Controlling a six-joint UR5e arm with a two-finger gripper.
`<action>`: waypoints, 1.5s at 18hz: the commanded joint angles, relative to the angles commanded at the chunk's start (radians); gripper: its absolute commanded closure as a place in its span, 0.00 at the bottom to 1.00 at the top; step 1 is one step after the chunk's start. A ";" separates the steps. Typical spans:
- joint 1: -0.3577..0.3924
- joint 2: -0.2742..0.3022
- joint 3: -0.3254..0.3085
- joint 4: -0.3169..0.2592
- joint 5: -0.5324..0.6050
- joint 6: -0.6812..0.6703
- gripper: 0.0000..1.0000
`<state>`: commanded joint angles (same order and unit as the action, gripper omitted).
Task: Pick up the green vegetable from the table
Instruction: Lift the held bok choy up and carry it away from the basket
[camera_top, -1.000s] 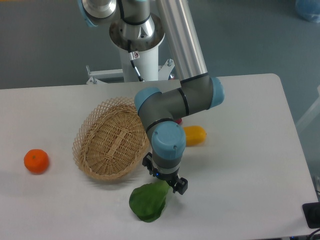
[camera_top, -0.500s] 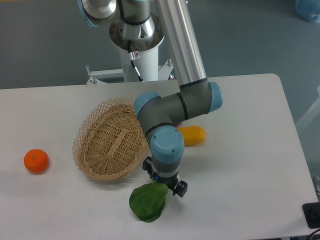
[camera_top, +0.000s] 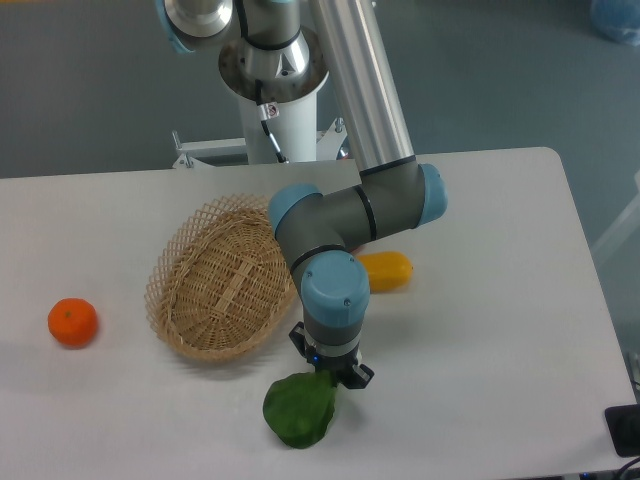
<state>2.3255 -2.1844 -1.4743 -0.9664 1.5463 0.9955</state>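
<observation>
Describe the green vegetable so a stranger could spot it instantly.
Start at the wicker basket on the white table. Just past its near right edge, under the arm's hand, lies the green vegetable. It is the only green, flat, leafy item there.

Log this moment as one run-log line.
phase: grasping | gripper: down at the stem end of green vegetable, closure unclear | vegetable: on table | wicker basket: empty
</observation>
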 joint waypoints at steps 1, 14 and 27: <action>0.000 0.000 0.008 -0.005 0.002 0.000 0.67; 0.100 0.066 0.097 -0.100 0.003 0.049 0.68; 0.225 0.011 0.249 -0.172 0.040 0.241 0.67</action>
<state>2.5510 -2.1736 -1.2257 -1.1382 1.5862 1.2364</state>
